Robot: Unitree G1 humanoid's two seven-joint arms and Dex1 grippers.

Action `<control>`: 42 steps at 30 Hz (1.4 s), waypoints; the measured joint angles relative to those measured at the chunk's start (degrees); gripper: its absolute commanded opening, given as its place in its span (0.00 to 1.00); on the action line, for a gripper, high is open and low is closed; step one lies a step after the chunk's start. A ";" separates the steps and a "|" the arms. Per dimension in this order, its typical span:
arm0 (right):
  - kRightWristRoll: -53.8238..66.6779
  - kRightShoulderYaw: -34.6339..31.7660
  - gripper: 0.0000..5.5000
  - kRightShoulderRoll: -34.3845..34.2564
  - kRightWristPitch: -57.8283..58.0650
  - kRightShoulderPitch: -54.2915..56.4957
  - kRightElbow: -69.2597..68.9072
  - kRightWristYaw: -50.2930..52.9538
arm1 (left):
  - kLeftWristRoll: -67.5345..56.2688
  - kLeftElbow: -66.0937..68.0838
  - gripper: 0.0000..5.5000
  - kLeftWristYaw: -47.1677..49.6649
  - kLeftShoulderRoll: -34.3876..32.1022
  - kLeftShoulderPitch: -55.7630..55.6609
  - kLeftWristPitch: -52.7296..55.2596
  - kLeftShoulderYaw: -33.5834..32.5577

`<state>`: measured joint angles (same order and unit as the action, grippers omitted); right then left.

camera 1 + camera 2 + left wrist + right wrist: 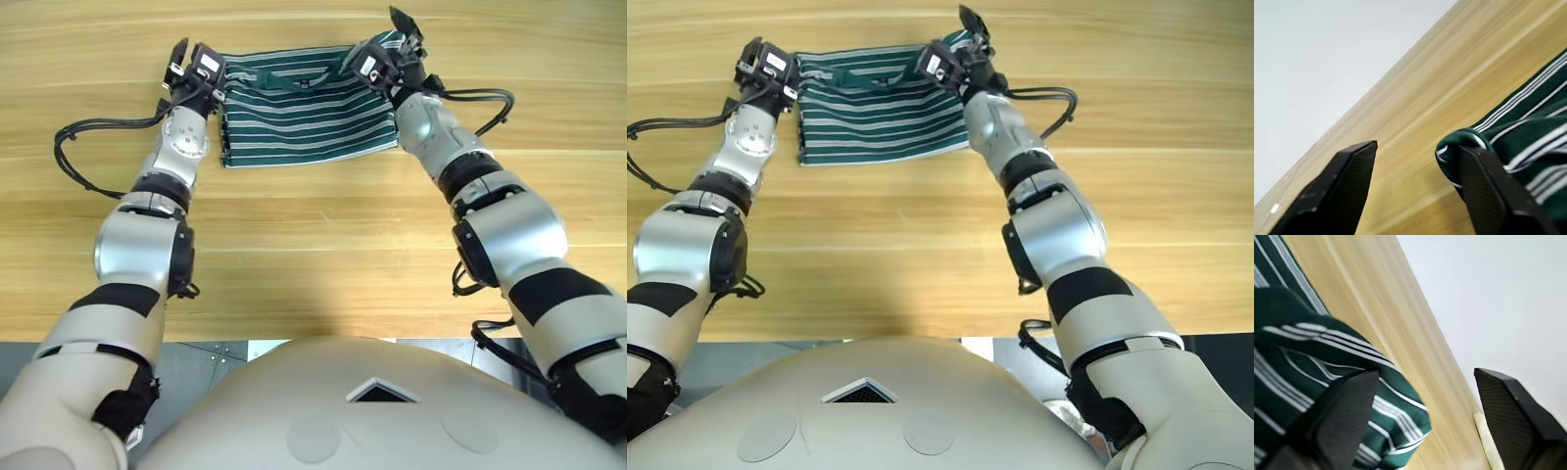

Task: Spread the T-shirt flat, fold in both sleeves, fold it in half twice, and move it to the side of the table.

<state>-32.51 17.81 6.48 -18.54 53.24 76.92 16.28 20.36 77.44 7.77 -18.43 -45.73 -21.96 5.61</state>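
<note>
In the head view the striped T-shirt (304, 113) lay folded in a rectangle on the far part of the table (313, 264), with the left gripper (182, 59) at its far left corner and the right gripper (404, 29) at its far right. The left wrist view showed the left fingers (1347, 181) spread wide, one against the shirt's edge. The right wrist view showed the right fingers (1347, 416) even wider, cloth bunched against one.

The head stereo pair looks forward and down across the table (313, 245). Each wrist camera closely views one far corner of the T-shirt (304, 113).
</note>
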 measured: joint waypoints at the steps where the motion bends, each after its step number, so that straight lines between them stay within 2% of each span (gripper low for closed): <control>1: 1.58 -1.76 0.76 -0.25 1.38 0.66 0.10 0.02 | -0.51 0.24 0.63 0.00 0.10 -0.66 1.11 -0.61; 5: 4.44 -4.83 0.89 -0.74 3.70 0.96 0.54 0.98 | -2.95 0.48 0.75 0.63 0.26 -1.03 3.50 -4.29; 7: 3.42 -3.24 0.90 -1.91 3.39 0.11 0.52 1.76 | -4.29 0.47 0.78 0.73 0.19 0.30 3.39 -5.99; 11: -2.28 3.59 0.90 -5.67 -0.57 -3.50 -0.06 4.99 | -6.43 0.46 0.78 0.65 -0.42 5.40 1.50 -8.53; 16: -12.17 16.61 0.90 -12.75 -8.13 -4.41 -3.67 7.04 | -12.04 -0.63 0.78 0.45 -2.20 10.81 -4.15 -14.33; 19: -15.73 21.01 0.90 -13.23 -6.27 -4.39 -2.51 6.38 | -15.69 -1.35 0.78 0.59 -2.87 13.93 -6.89 -18.00; 23: -18.10 24.31 0.90 -13.09 -3.09 -2.62 -1.00 3.45 | -16.78 -2.52 0.78 0.61 -3.00 16.63 -10.58 -19.52; 27: -20.99 28.60 0.90 -11.43 -4.62 -0.38 -1.09 1.07 | -17.77 -3.53 0.78 0.64 -2.78 18.87 -14.10 -19.94; 32: -27.65 38.10 0.90 -3.81 -16.29 1.35 -7.44 2.47 | -17.10 -4.40 0.78 1.73 -1.73 18.85 -16.84 -18.56; 35: -27.49 40.97 0.90 4.63 -27.31 -0.85 -17.50 1.12 | -15.20 -5.42 0.78 2.91 -1.05 18.46 -18.45 -16.79; 38: -22.67 40.12 0.90 14.72 -33.23 -6.43 -30.90 -3.74 | -14.38 -5.88 0.78 3.11 -0.99 17.73 -19.27 -15.39; 42: -10.25 33.70 0.90 35.09 -34.82 -21.77 -53.48 -13.55 | -12.59 -6.07 0.78 3.34 -1.30 17.32 -19.34 -13.75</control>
<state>-42.76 51.51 41.57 -53.37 31.47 23.43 2.73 7.77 71.37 11.11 -19.74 -28.41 -41.30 -8.14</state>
